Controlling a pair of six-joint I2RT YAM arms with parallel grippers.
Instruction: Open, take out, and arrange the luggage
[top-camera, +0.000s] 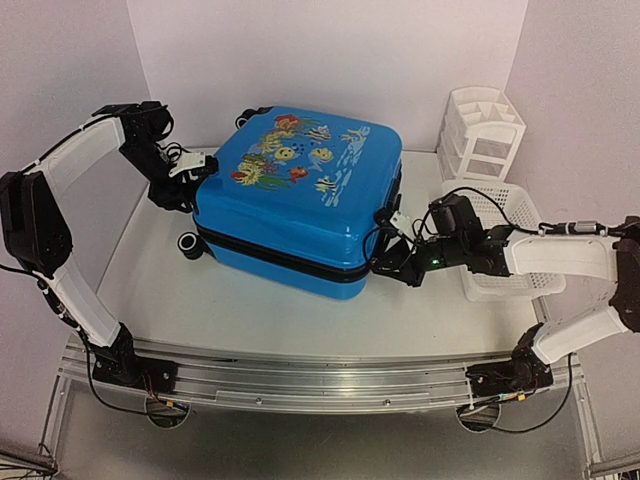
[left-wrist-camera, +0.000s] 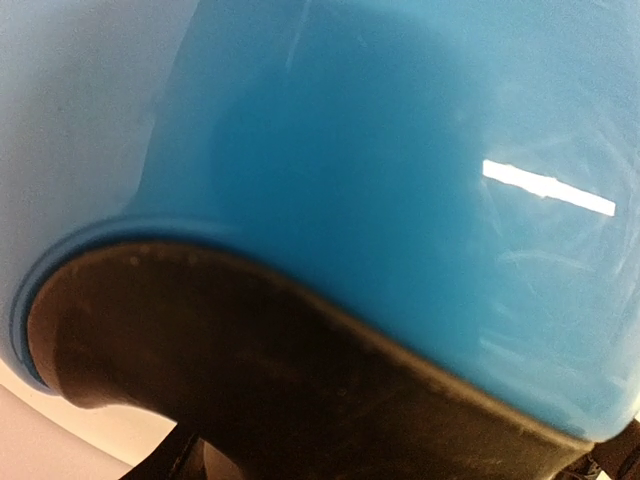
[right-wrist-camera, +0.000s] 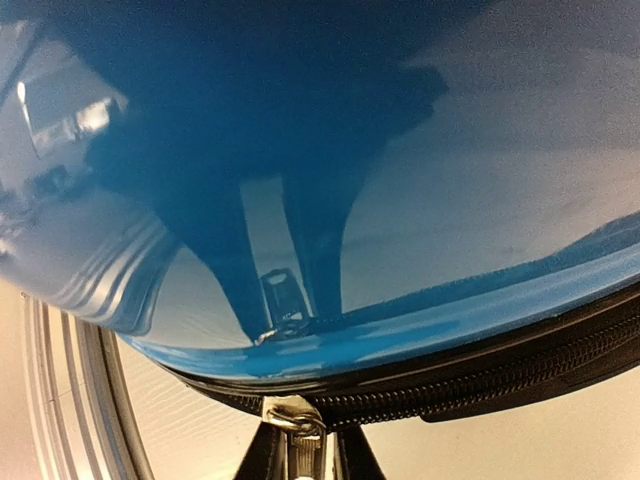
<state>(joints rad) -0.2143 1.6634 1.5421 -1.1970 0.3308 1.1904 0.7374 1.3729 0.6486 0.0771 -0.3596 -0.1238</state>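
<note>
Bright blue luggage (top-camera: 300, 215) with colourful fish-and-flowers print, black zipper band (top-camera: 280, 255); white, seemingly mesh basket (top-camera: 505, 288).

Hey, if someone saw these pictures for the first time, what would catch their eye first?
The bright blue luggage with its fish print, lying closed mid-table, dominates. At its near right corner the right gripper pinches the metal zipper pull, while the left gripper sits against its left end.

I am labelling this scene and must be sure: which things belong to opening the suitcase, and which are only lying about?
Job: blue fish-print suitcase; zipper pull, held in the right gripper.
Lying about: white drawer organizer; white mesh basket.
</note>
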